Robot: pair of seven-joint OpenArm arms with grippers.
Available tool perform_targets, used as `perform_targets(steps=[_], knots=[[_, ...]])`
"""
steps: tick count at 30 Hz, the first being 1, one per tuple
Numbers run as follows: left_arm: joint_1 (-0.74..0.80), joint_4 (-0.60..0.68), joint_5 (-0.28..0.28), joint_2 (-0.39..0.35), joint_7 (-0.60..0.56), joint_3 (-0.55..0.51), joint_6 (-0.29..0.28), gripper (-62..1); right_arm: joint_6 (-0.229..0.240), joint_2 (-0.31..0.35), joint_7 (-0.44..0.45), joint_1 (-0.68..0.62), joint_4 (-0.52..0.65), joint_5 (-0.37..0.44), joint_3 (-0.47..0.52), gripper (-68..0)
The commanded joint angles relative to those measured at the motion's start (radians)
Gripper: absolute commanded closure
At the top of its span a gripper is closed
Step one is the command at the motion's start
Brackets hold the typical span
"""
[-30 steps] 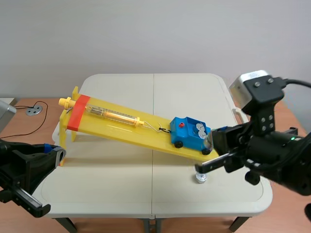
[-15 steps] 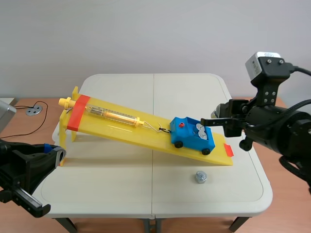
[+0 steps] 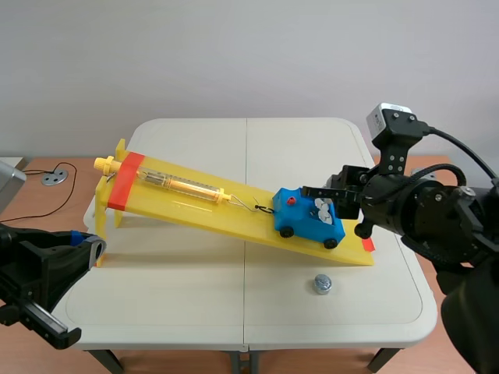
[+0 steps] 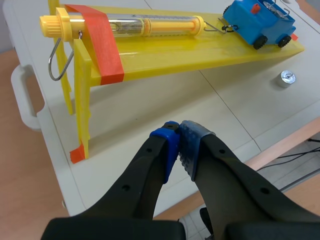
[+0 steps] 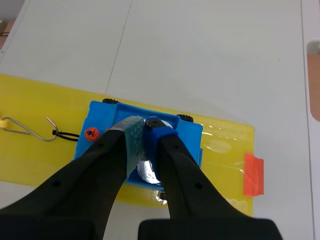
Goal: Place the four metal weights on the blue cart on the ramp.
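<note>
The blue cart (image 3: 300, 221) sits low on the yellow ramp (image 3: 195, 206), hooked to a spring scale (image 3: 183, 185). My right gripper (image 3: 314, 192) hovers just over the cart's tray. In the right wrist view its fingers (image 5: 131, 135) are pressed together on nothing, directly above the cart (image 5: 107, 117). Metal weights lie in the tray beneath. One loose weight (image 3: 322, 284) stands on the table in front of the ramp's low end. My left gripper (image 4: 179, 131) is shut on nothing, near the table's front left corner, short of the ramp's raised end.
The ramp's tall legs (image 4: 75, 100) and orange-red band (image 4: 100, 42) stand ahead of the left gripper. The loose weight (image 4: 286, 77) lies far off beside the cart (image 4: 255, 22). The white table (image 3: 187, 304) has open room in front of the ramp.
My right gripper came down a little by the ramp's low end and swung left to hang over the cart. The loose weight and the left arm stayed put.
</note>
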Motion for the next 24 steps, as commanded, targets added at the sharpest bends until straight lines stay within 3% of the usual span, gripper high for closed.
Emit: perform_targets(steps=[1,19,24], knots=[[-0.019,0.068,-0.077,0.008,-0.089,-0.012,-0.043,-2.9,-0.006,-0.006,0.149,0.112,0.069,0.07,-0.011,-0.6],[-0.019,0.068,-0.077,0.008,-0.089,-0.012,-0.043,-2.9,-0.005,-0.017,0.161,0.209,-0.059,0.051,-0.011,-0.7],[-0.019,0.068,-0.077,0.008,-0.089,-0.012,-0.043,-2.9,0.021,-0.017,0.153,0.209,-0.059,0.051,-0.011,-0.7]])
